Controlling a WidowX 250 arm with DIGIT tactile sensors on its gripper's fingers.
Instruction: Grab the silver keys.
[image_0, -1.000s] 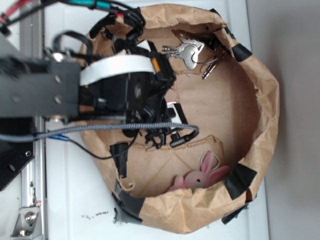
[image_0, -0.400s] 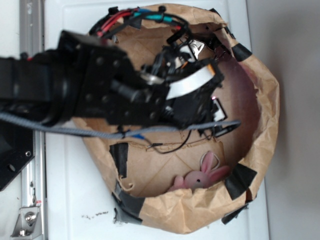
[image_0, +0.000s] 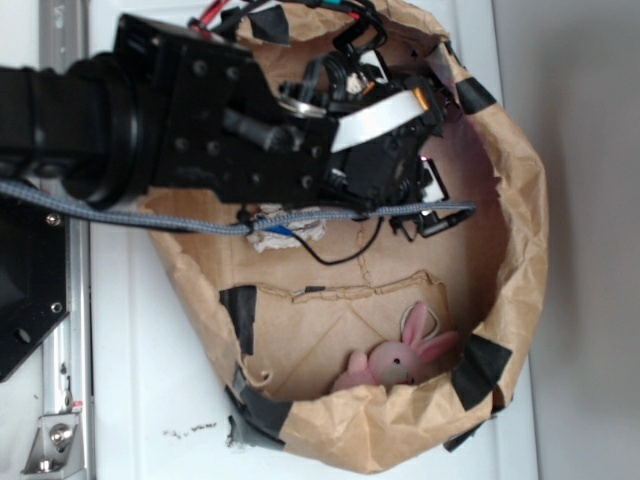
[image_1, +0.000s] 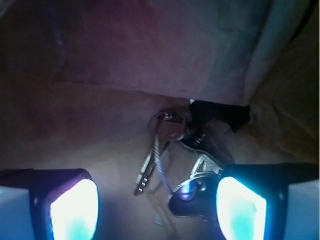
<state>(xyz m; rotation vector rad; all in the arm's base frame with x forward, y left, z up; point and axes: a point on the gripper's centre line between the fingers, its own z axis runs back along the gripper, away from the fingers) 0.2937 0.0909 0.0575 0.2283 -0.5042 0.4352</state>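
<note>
Reaching into the brown paper bag (image_0: 520, 250) in the exterior view; pink bunny (image_0: 400, 355) near its rim. Wrist view: my fingers (image_1: 155, 207) spread apart, silver keys (image_1: 172, 160) between and just ahead, against the bag wall.

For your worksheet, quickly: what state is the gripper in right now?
Gripper: open, holding nothing; the keys lie between its jaws, not yet gripped.

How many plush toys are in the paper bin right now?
1. The pink plush bunny lies against the paper bin's wall, at the opposite end from the gripper and the silver keys. The arm covers part of the floor, so another could be hidden.
</note>
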